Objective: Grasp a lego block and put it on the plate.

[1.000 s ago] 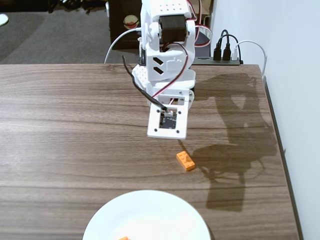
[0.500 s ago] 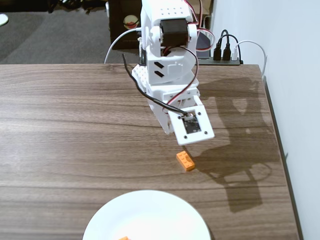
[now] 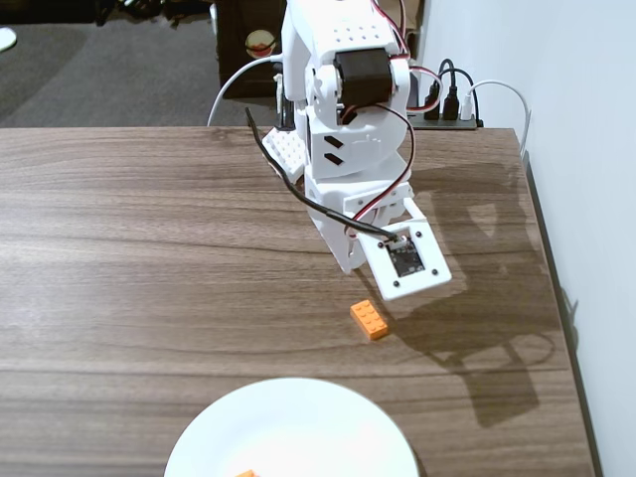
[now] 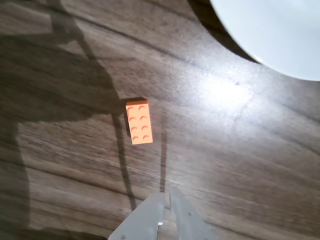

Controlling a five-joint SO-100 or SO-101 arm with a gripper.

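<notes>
Lego block: the orange 2x4 brick [image 4: 139, 122] lies flat, studs up, on the wooden table [image 3: 139, 248], free of everything; in the fixed view it [image 3: 369, 319] sits a little above the plate's rim and just below-left of the arm's camera mount.
Plate: the white plate [image 3: 290, 429] lies at the bottom edge of the fixed view, near the brick but not touching it; in the wrist view only a curved part [image 4: 280, 35] shows at the top right. A sliver of something orange [image 3: 246, 474] rests on it at the frame's edge.
Gripper: in the wrist view the gripper [image 4: 167, 196] enters from the bottom edge, its two tips pressed together with only a thin seam between them, pinching nothing. It hangs above the table, short of the brick and slightly right of it.
Arm: the white arm [image 3: 348, 109] leans out over the table towards the brick.
Step in hand: by my reading, the approach; the brick is not yet grasped.
Next move: the fingers need to spread, shift left in the wrist view over the brick, probably line up across its narrow sides, then come down around it.
</notes>
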